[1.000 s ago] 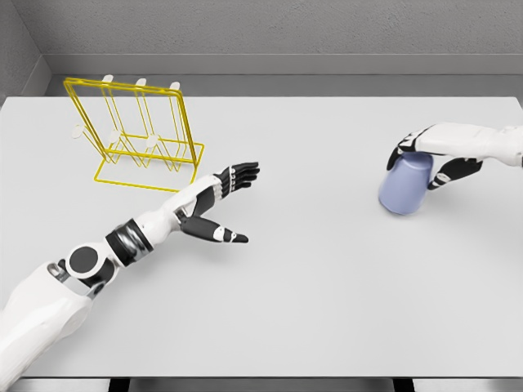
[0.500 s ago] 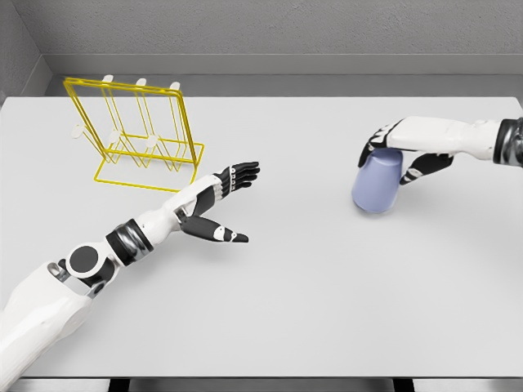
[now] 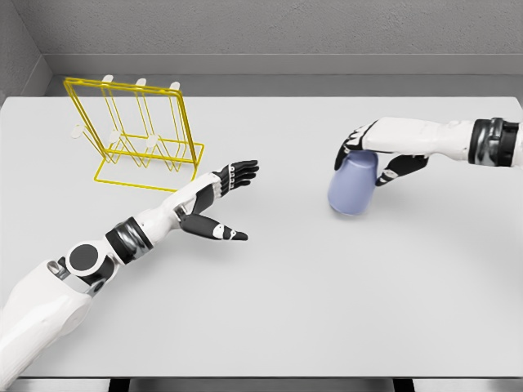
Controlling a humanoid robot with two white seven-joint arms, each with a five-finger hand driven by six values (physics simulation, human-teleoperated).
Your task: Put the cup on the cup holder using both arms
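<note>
Your right hand (image 3: 377,155) is clamping the pale blue, smooth plastic cup (image 3: 352,184) by its upper end, right of centre; it looks light, rigid, slippery. Your left hand (image 3: 222,204) is waiting, fingers spread.

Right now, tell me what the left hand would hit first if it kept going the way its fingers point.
Probably the right hand's fingers at the cup's upper end: the left hand's fingers point right and slightly up over bare table, towards them. Depth is uncertain.

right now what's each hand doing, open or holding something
Left hand: open, fingers spread, holding nothing, over the table.
Right hand: shut on the cup, gripping its upper end.
</note>
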